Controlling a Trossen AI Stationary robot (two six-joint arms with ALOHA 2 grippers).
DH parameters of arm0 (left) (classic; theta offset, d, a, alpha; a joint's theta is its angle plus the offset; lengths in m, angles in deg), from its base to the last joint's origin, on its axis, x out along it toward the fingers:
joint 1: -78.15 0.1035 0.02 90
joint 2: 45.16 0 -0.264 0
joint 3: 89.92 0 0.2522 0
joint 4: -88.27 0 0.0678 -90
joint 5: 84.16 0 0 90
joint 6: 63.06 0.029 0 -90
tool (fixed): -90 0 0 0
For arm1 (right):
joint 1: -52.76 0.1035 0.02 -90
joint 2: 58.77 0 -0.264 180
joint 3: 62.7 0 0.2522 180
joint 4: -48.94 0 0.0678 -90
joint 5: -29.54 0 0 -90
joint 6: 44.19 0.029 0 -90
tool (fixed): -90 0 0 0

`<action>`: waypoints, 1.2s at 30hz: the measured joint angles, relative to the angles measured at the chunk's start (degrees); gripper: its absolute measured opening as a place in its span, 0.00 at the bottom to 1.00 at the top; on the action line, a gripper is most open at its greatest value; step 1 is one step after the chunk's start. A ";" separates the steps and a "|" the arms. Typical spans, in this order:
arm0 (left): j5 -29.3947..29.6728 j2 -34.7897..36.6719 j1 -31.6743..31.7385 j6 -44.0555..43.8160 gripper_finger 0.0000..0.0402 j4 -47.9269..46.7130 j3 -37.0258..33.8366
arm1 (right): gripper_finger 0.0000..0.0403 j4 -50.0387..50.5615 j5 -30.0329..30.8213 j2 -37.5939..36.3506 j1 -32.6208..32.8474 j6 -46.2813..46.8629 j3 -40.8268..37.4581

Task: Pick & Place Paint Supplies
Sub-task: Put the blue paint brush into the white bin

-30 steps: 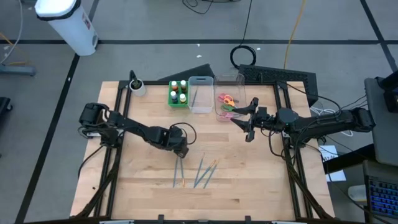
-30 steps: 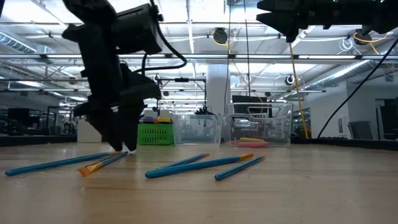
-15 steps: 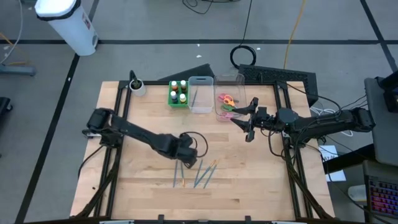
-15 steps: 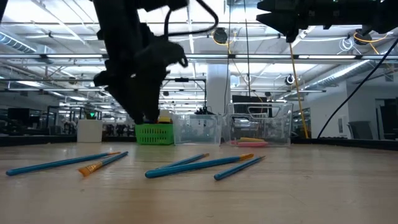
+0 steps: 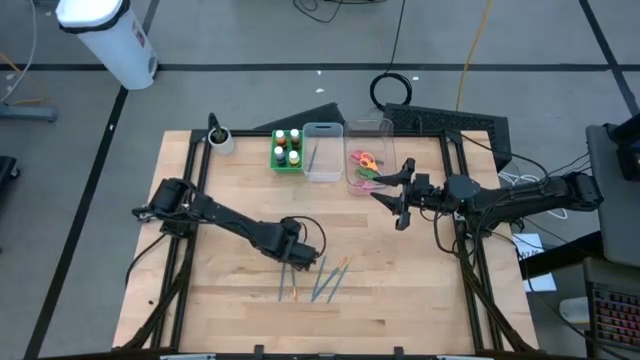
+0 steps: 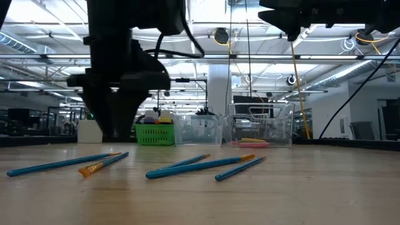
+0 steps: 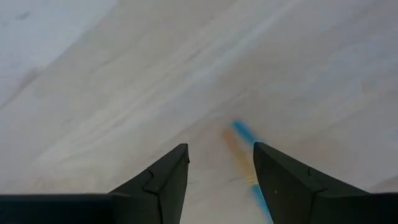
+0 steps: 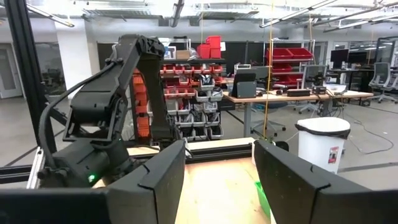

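Note:
Several thin blue brushes lie flat on the wood near the table's near edge: two [image 5: 289,285] on the left, the others [image 5: 328,278] fanned out beside them. They also show lying in a row in the low view [image 6: 200,165]. My left gripper [image 5: 297,261] hangs open, fingers pointing down, just above the far ends of the left pair. Its wrist view shows a blue and orange brush [image 7: 244,134] just ahead of the open fingers [image 7: 219,152]. My right gripper [image 5: 398,205] waits open, raised, beside the scissors bin.
Along the far edge stand a green tray of white-capped paint bottles [image 5: 287,150], a clear bin holding a brush [image 5: 322,152] and a clear bin holding scissors [image 5: 365,168]. A small cup [image 5: 220,138] sits at the far left corner. Bare wood lies between the bins and the brushes.
My left gripper rose from the table by the left brushes, swung toward the right, then came back toward the near edge and lower, over the same brushes. The brushes lie where they were. My right arm kept still.

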 joint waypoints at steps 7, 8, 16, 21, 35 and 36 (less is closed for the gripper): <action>0.04 0.09 -0.04 -2.40 0.48 1.00 -0.09 | 0.46 -0.03 0.00 0.00 0.00 -0.07 0.00; 0.00 0.09 -0.04 -2.42 0.48 1.88 -0.39 | 0.46 -0.03 -0.02 0.00 0.00 -0.07 0.00; -3.43 0.18 0.86 -5.81 0.47 4.58 -4.70 | 0.46 -0.04 -0.02 0.00 0.00 0.07 0.00; -3.48 0.22 1.28 -5.51 0.47 4.63 -5.01 | 0.46 -0.04 -0.02 0.00 0.00 0.09 0.00; -6.31 0.22 1.14 -14.47 0.26 5.42 -5.01 | 0.46 -0.04 -0.04 0.00 0.00 0.10 0.00; -6.29 0.22 1.14 -14.32 0.22 5.75 -5.01 | 0.46 -0.04 -0.04 0.00 0.00 0.11 0.00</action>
